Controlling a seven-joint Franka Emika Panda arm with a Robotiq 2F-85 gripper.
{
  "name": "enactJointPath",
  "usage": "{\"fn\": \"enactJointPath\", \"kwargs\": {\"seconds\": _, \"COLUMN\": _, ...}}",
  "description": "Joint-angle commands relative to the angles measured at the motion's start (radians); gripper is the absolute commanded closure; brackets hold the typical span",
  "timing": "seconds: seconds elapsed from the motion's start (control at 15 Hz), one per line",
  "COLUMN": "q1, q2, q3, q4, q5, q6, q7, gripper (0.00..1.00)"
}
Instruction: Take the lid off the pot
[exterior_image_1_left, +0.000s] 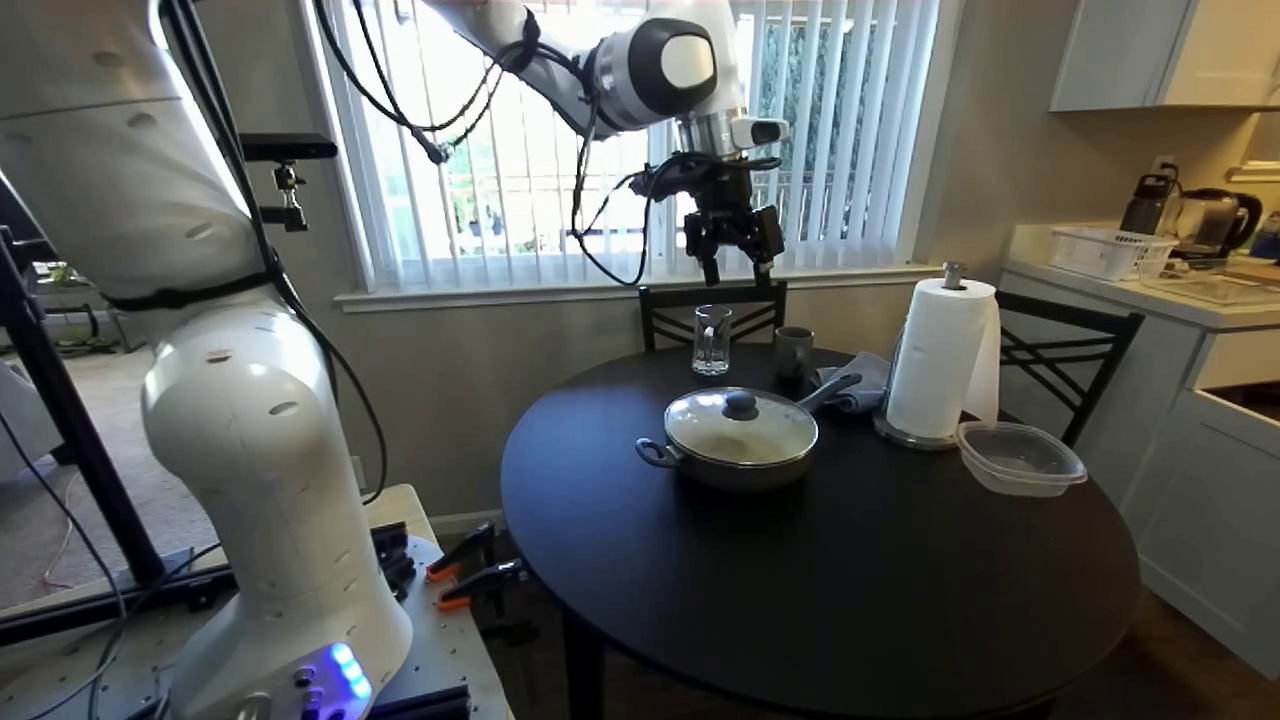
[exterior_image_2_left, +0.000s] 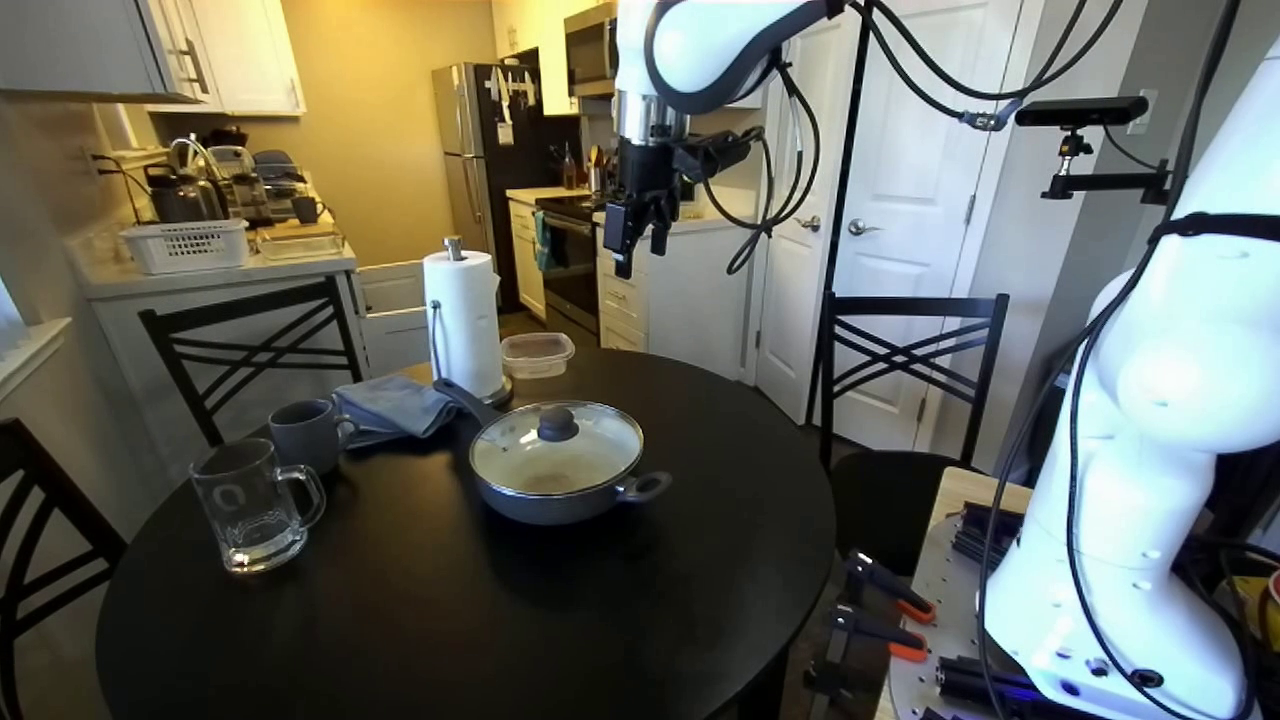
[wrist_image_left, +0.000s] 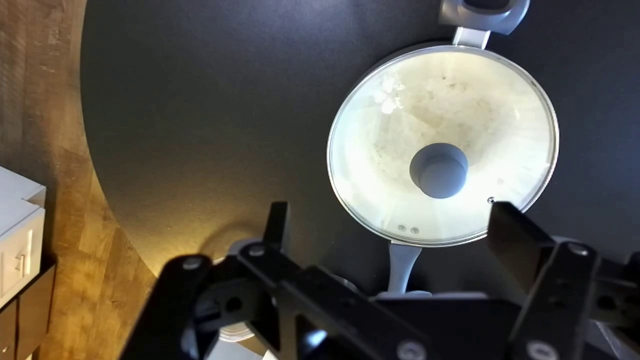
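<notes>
The pot is shallow, grey outside and cream inside, and stands upright on the dark round table. It also shows in an exterior view. It has a long handle and a short loop handle. The glass lid with metal rim and dark grey central knob sits flat on the pot; it shows in both exterior views. My gripper is open and empty, fingers down, well above the pot and lid. It shows in both exterior views.
A glass mug, a grey mug and a folded blue-grey cloth stand near the long handle's side. A paper towel roll and a clear plastic container are farther along. Chairs surround the round table.
</notes>
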Motion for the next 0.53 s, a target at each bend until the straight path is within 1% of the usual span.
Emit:
{"fn": "enactJointPath", "kwargs": {"seconds": 0.0, "q1": 0.005, "q2": 0.000, "q3": -0.004, "q4": 0.001, "q5": -0.001, "q6": -0.002, "q7": 0.001, "gripper": 0.00}}
{"fn": "enactJointPath", "kwargs": {"seconds": 0.07, "q1": 0.001, "q2": 0.047, "q3": 0.000, "q4": 0.015, "q5": -0.024, "q6": 0.060, "q7": 0.023, "gripper": 0.00}}
{"fn": "enactJointPath", "kwargs": {"seconds": 0.13, "q1": 0.002, "q2": 0.072, "q3": -0.002, "q4": 0.020, "q5": -0.024, "q6": 0.094, "q7": 0.012, "gripper": 0.00}}
{"fn": "enactJointPath", "kwargs": {"seconds": 0.27, "q1": 0.005, "q2": 0.162, "q3": -0.005, "q4": 0.032, "q5": -0.010, "q6": 0.217, "q7": 0.004, "gripper": 0.00}}
{"fn": "enactJointPath", "kwargs": {"seconds": 0.4, "q1": 0.007, "q2": 0.259, "q3": -0.005, "q4": 0.059, "q5": -0.018, "q6": 0.292, "q7": 0.013, "gripper": 0.00}}
{"fn": "enactJointPath", "kwargs": {"seconds": 0.47, "q1": 0.011, "q2": 0.306, "q3": -0.007, "q4": 0.081, "q5": -0.023, "q6": 0.298, "q7": 0.015, "gripper": 0.00}}
